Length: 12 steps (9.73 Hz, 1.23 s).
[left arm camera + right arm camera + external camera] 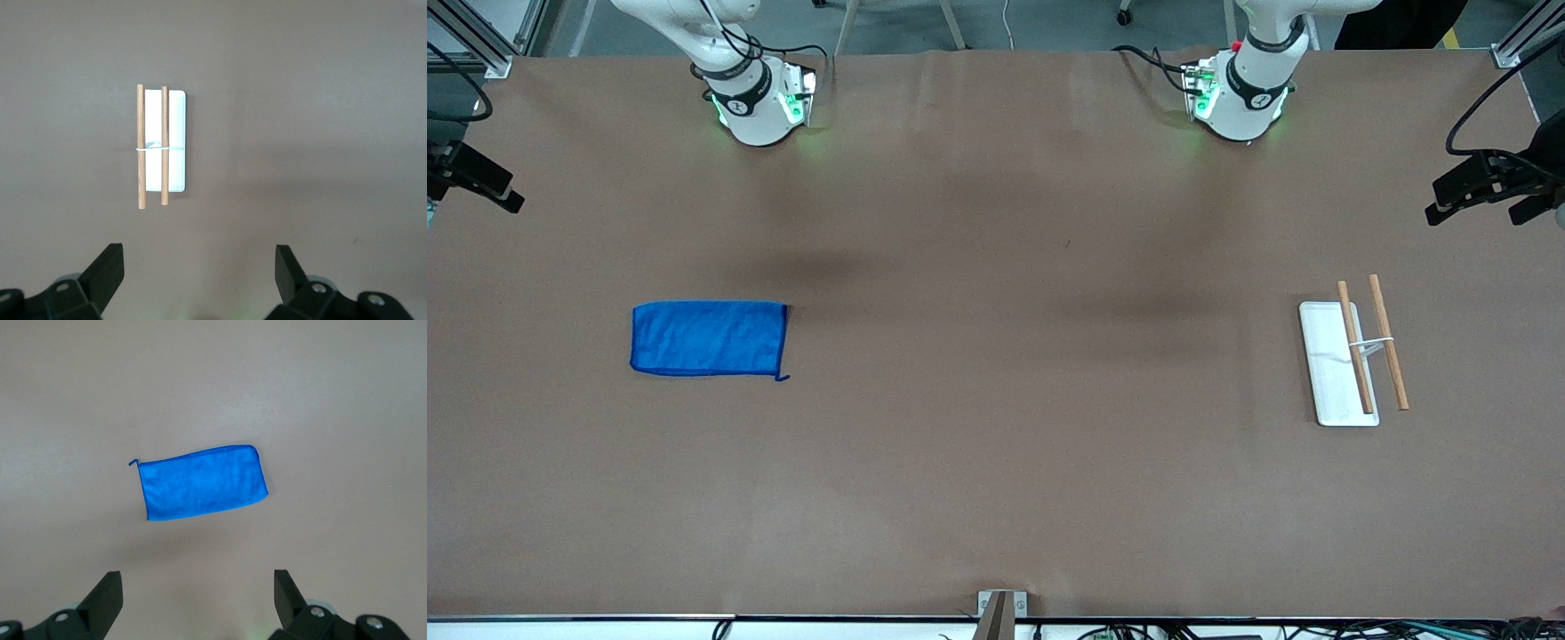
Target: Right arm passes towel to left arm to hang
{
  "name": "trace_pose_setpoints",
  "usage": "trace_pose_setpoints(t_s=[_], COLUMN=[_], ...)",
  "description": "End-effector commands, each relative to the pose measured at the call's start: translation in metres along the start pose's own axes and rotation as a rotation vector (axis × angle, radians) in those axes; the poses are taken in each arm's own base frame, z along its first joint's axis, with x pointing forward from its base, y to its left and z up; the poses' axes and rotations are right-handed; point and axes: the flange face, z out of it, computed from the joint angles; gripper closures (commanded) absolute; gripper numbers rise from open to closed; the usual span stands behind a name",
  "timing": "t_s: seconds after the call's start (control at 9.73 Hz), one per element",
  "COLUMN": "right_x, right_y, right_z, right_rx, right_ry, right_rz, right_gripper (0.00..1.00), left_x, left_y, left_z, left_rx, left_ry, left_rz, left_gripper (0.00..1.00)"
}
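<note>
The blue towel (pixel 709 339) lies flat and folded on the brown table toward the right arm's end, its small loop at one corner. In the right wrist view the towel (pixel 202 483) sits well below my right gripper (pixel 198 597), which hangs high above the table, open and empty. My left gripper (pixel 199 273) is also open and empty, high over the table, looking down on the hanging rack (pixel 162 145). Both grippers show in the front view, at its side edges; the two arm bases do too.
The rack (pixel 1352 360) is a white base plate with two wooden rods on a thin wire frame, toward the left arm's end. My black grippers hang over both table ends. A small bracket (pixel 1000 609) sits at the near edge.
</note>
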Motion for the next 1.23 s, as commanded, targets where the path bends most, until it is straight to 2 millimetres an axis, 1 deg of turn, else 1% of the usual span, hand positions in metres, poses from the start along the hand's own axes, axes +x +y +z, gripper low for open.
trace_pose_setpoints(t_s=[0.0, 0.31, 0.51, 0.62, 0.72, 0.82, 0.92, 1.13], right_x=[-0.004, -0.004, -0.005, 0.001, 0.015, 0.024, 0.030, 0.051], right_y=[0.001, -0.001, -0.010, -0.017, -0.019, -0.020, -0.026, -0.027], right_z=[-0.006, -0.006, 0.001, 0.018, 0.056, 0.094, 0.134, 0.230], right_rx=[0.000, 0.000, -0.002, -0.005, -0.007, -0.008, -0.009, -0.010], right_ry=[0.013, 0.015, -0.003, -0.031, -0.050, -0.063, -0.072, -0.115], right_rz=[0.013, 0.010, -0.010, -0.022, -0.023, -0.025, -0.036, -0.088], right_gripper=[0.00, 0.00, 0.00, 0.00, 0.00, 0.00, 0.00, 0.00], left_x=[0.004, 0.005, 0.005, 0.005, 0.005, 0.005, 0.005, 0.006], left_y=[-0.001, -0.001, -0.004, -0.004, -0.004, -0.002, -0.001, -0.002], left_z=[0.015, 0.014, 0.013, 0.014, 0.015, 0.014, 0.014, 0.015], left_rx=[0.014, 0.014, 0.011, 0.014, 0.015, 0.015, 0.014, 0.009], left_ry=[-0.033, -0.031, -0.028, -0.030, -0.031, -0.030, -0.030, -0.030], left_rz=[-0.005, -0.015, -0.017, -0.014, -0.016, -0.009, -0.011, 0.000], left_gripper=[0.00, 0.00, 0.00, 0.00, 0.00, 0.00, 0.00, 0.00])
